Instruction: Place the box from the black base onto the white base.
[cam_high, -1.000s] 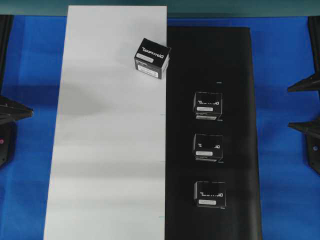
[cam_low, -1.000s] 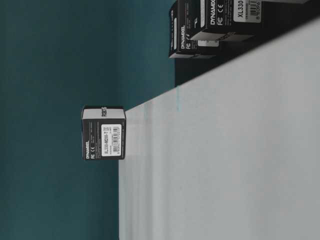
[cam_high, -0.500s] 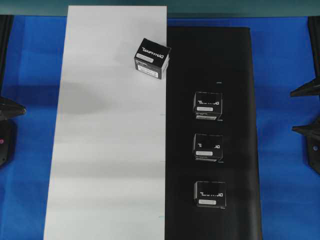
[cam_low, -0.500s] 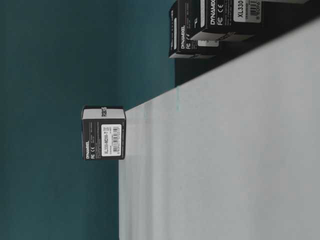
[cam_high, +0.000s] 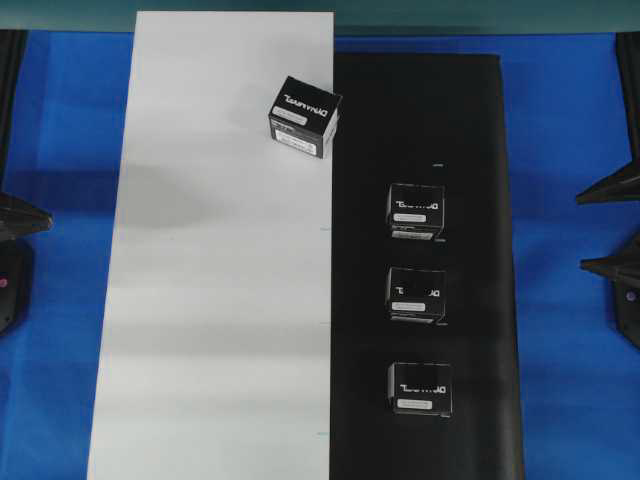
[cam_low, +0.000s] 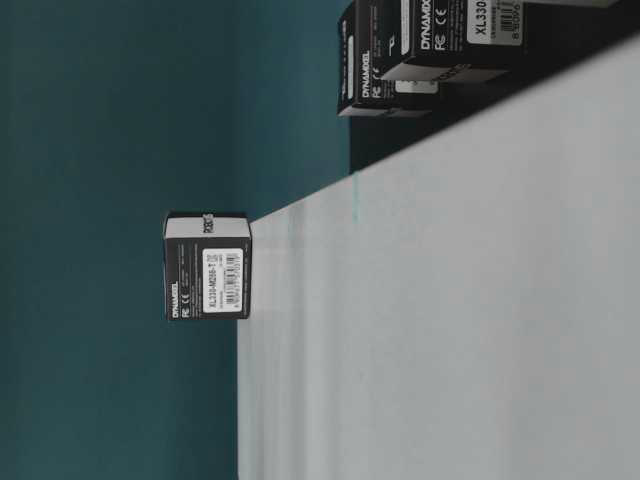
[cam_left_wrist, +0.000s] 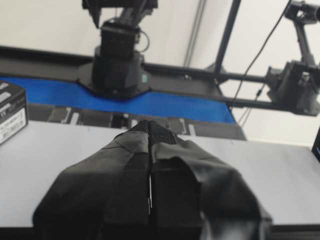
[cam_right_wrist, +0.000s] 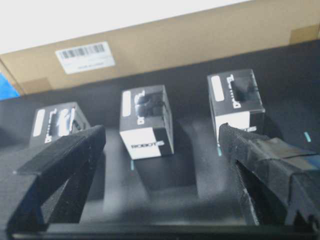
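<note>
One box (cam_high: 305, 117) stands on the white base (cam_high: 210, 300), close to its border with the black base (cam_high: 470, 130). It also shows in the table-level view (cam_low: 208, 265) and at the left edge of the left wrist view (cam_left_wrist: 11, 111). Three identical boxes stand in a column on the black base: far (cam_high: 416, 211), middle (cam_high: 415, 296), near (cam_high: 420, 388). My left gripper (cam_high: 40, 218) is shut and empty at the left table edge, its tips (cam_left_wrist: 150, 127) together. My right gripper (cam_high: 590, 232) is open and empty at the right edge, facing the three boxes (cam_right_wrist: 146, 120) from a distance.
Blue table surface (cam_high: 570, 120) flanks both sheets. A brown cardboard carton (cam_right_wrist: 165, 45) with a barcode label stands beyond the black base in the right wrist view. The opposite arm's base (cam_left_wrist: 117, 60) and a black frame stand behind the white base (cam_left_wrist: 260, 170).
Both grippers have barely moved. The boxes have not moved.
</note>
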